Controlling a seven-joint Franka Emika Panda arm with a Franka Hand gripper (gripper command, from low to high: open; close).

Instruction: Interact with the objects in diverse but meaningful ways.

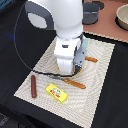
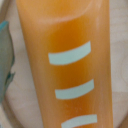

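While the sausage (image 1: 33, 85) lies by the mat's (image 1: 102, 80) left edge and the yellow box (image 1: 57, 91) near its front edge, the bread loaf (image 2: 65, 65) fills the wrist view — gripper (image 1: 67, 70) partly open — so descend squarely, centred.

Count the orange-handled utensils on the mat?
2. One orange-handled utensil lies by the arm on the exterior view's right; the other orange-handled utensil lies nearer the yellow box. The arm may hide more.

Sausage (image 1: 33, 85) and yellow box (image 1: 57, 92) lie flat; bread loaf (image 2: 65, 65) fills the wrist view
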